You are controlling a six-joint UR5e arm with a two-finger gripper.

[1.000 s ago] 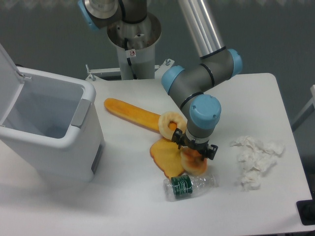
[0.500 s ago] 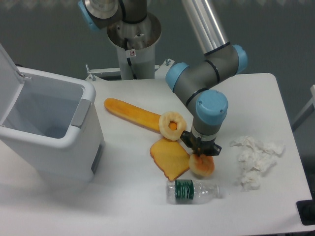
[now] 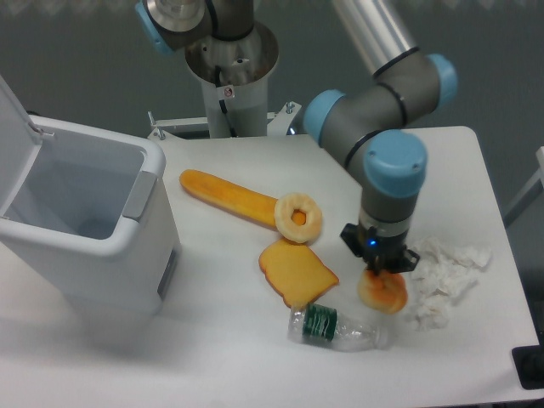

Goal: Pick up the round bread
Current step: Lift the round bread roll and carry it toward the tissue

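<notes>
Your gripper point(image 3: 380, 265) pinches the bun point(image 3: 382, 291) from above at the right, between the bottle point(image 3: 336, 327) and tissue point(image 3: 442, 276). Grasp looks made; it has left the table point(image 3: 221, 357).

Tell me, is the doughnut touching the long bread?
Touching. The fixed camera shows the ring doughnut lying over the right end of the long bread, with no gap between them.

Even, soft overhead light falls on the white bench point(image 3: 229, 357), which looks bright and slightly washed out. Shadows are faint and diffuse, lying close under the bin point(image 3: 85, 225) and the bottle point(image 3: 336, 327). The backdrop is dim grey. The focus is soft throughout, with mild grain.
</notes>
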